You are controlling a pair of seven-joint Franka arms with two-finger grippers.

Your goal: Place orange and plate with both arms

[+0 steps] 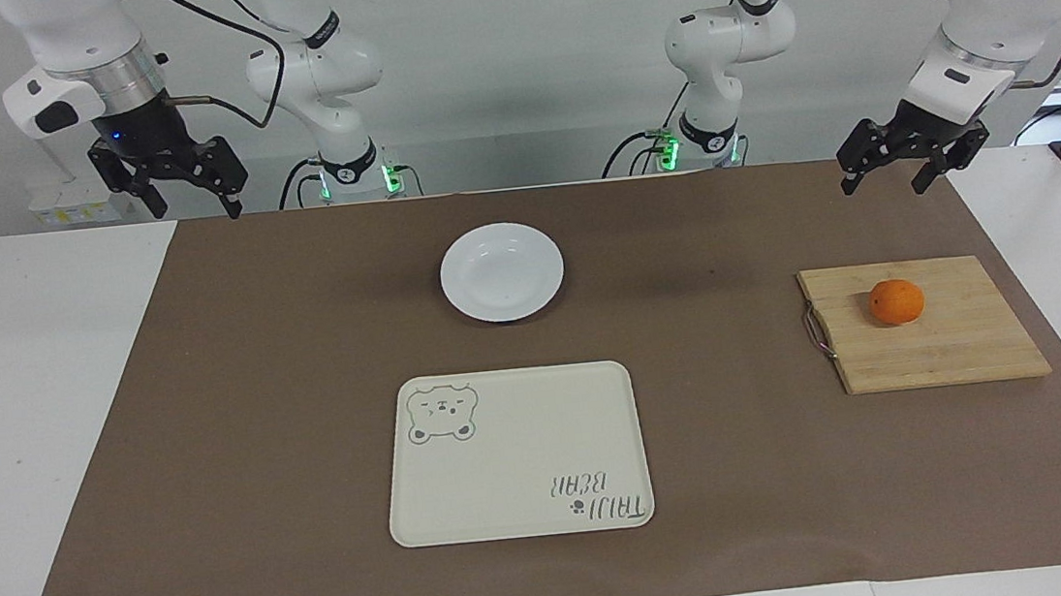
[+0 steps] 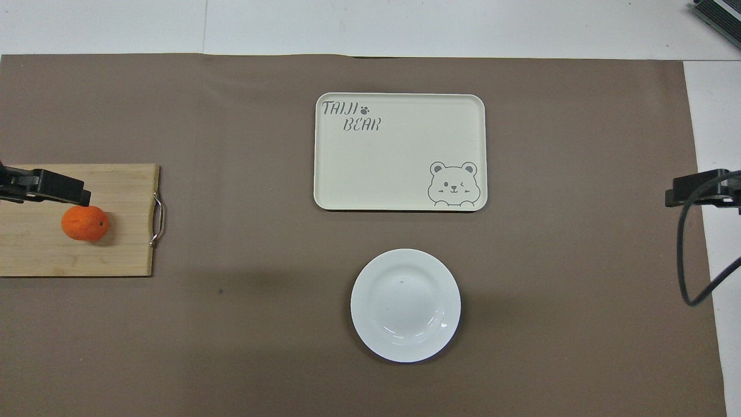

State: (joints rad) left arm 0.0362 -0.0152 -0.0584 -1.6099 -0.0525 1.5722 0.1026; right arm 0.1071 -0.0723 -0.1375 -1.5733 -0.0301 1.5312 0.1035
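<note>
The orange (image 1: 896,302) lies on a wooden cutting board (image 1: 945,355) at the left arm's end of the table; it also shows in the overhead view (image 2: 85,223). The white plate (image 1: 502,272) sits empty on the brown mat, nearer to the robots than the tray; it also shows in the overhead view (image 2: 405,305). My left gripper (image 1: 885,183) hangs open and empty in the air over the cutting board at the left arm's end, clear of the orange. My right gripper (image 1: 196,206) hangs open and empty over the right arm's end of the table.
A cream rectangular tray (image 1: 516,455) with a bear drawing lies empty mid-table, farther from the robots than the plate; it also shows in the overhead view (image 2: 399,150). The cutting board (image 2: 35,255) has a metal handle (image 2: 157,219) on its side toward the table's middle.
</note>
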